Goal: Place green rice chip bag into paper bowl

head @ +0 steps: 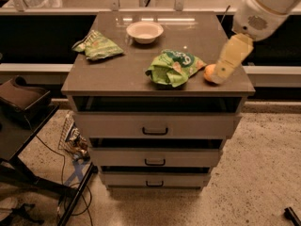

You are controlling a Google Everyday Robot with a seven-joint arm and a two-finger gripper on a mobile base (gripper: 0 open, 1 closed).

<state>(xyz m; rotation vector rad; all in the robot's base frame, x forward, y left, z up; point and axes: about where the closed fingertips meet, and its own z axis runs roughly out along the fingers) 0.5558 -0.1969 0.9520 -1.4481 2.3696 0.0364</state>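
I see a grey-brown drawer cabinet (117, 76) with three drawers, and the top one has a dark handle (155, 131). At the back left of its top lies a flat, pale green bag (96, 45). At the front right edge sits an orange (207, 72), partly hidden behind the gripper (217, 79), which hangs just over that corner. Left of the cabinet I make out a dark chair (21, 100). Cables (61, 173) and a blue tape cross (77, 167) lie on the speckled floor (263, 173).
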